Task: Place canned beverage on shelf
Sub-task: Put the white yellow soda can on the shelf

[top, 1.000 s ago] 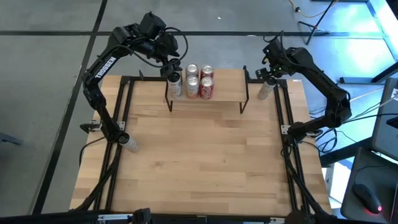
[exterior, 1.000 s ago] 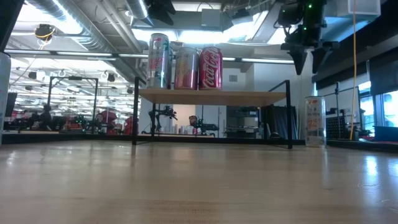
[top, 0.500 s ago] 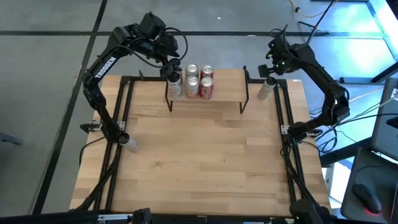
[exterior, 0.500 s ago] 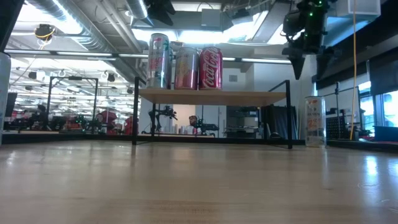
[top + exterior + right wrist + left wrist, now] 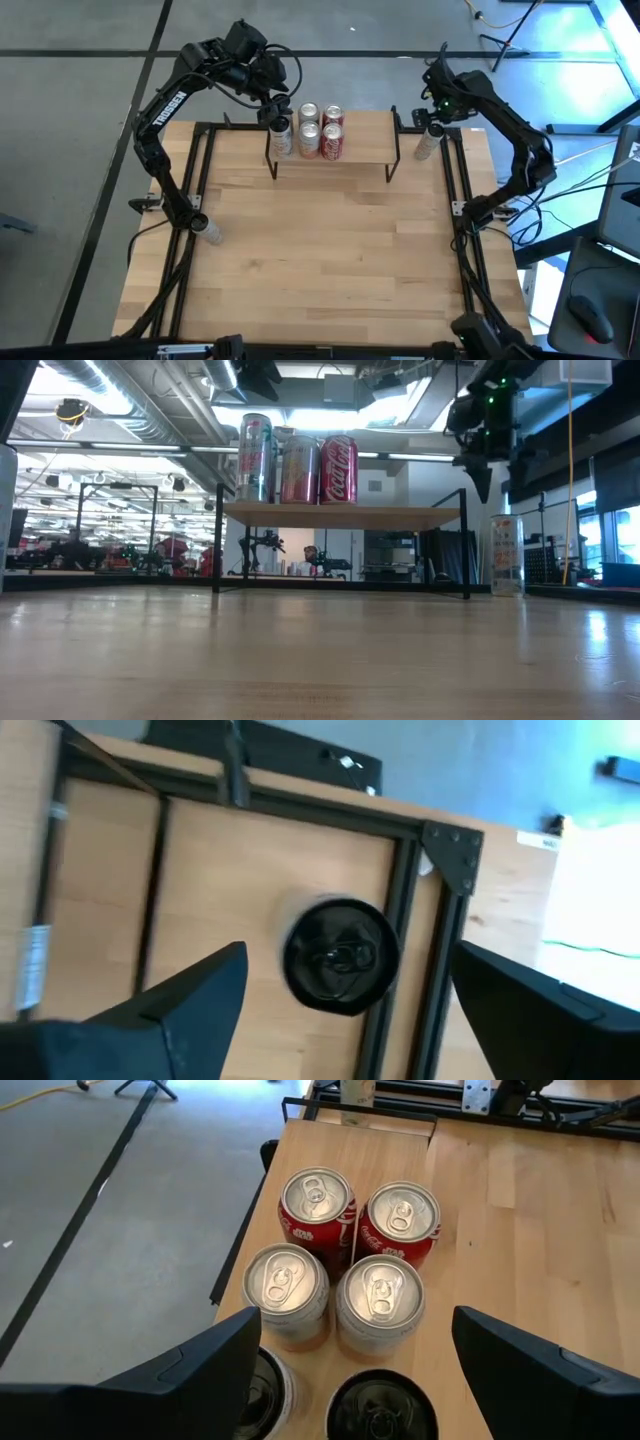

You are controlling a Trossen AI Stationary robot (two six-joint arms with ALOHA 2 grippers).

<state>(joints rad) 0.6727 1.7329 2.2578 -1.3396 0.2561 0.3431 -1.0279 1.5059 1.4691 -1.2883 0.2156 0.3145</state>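
Since the earlier frames the right gripper [image 5: 432,112] has been shifted slightly above the can [image 5: 427,146] beside the shelf [image 5: 365,140], with fingers seen wide apart and empty. The can is not yet gripped. The left gripper [image 5: 270,106] is held wide over the shelf's cans [image 5: 343,1270].

High view: straight down from well above, taking in the whole table [image 5: 320,250], the shelf [image 5: 335,140] at its far edge and both arms. Low view: at table-top level, facing level across the boards toward the shelf [image 5: 340,515] and the room behind. Left wrist view: close, looking down on the can tops [image 5: 340,1260] at the shelf's end. Right wrist view: close, looking down on a lone can [image 5: 340,955] by the table's corner frame. Shared by high and low views: shelf, cans, lone can [image 5: 506,555].
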